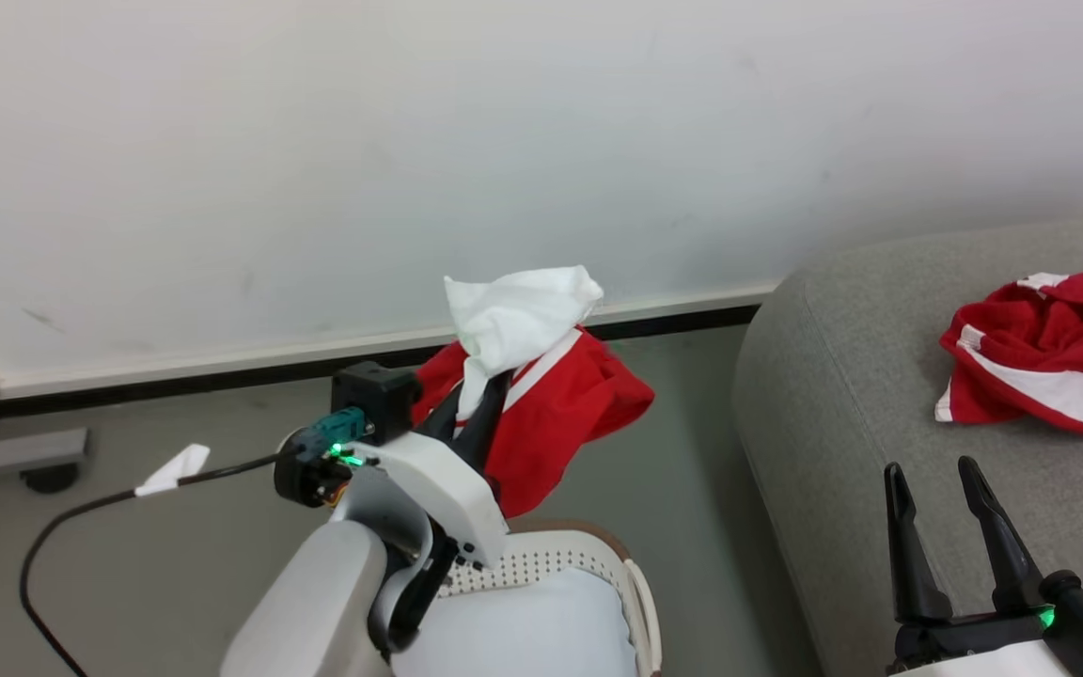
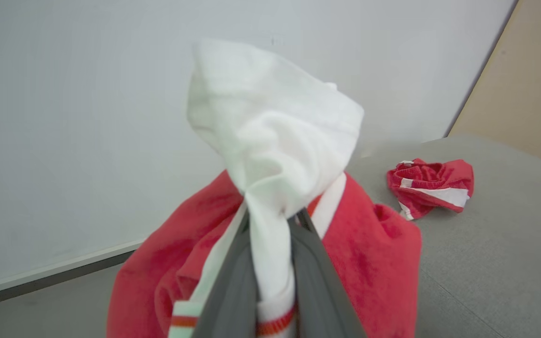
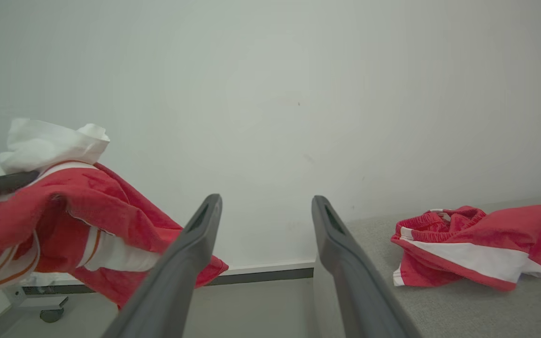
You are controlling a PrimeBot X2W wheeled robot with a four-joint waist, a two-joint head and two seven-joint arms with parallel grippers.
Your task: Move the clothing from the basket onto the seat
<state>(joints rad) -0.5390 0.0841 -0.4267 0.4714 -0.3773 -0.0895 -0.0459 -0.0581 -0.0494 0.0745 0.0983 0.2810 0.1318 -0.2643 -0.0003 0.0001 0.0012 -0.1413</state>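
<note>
Holding clothing [image 1: 551, 414] pinched in left pincer [image 1: 483, 400] above basket [image 1: 541, 555]; right pincer [image 1: 930, 465] spread, empty; another red garment [image 1: 1040, 348] already on seat [image 1: 842, 395].

the clothing [image 1: 551, 414] is coloured bright red, with a white sleeve and thin red stripes on white trim. a second garment [image 1: 1040, 353] is seen in red crossed by a white band. the seat [image 1: 842, 395] is covered in plain grey. the basket [image 1: 556, 557] is coloured cream-white, dotted with small holes and edged in brown. the pad [image 1: 523, 630] is tinted pale bluish-white.
</note>
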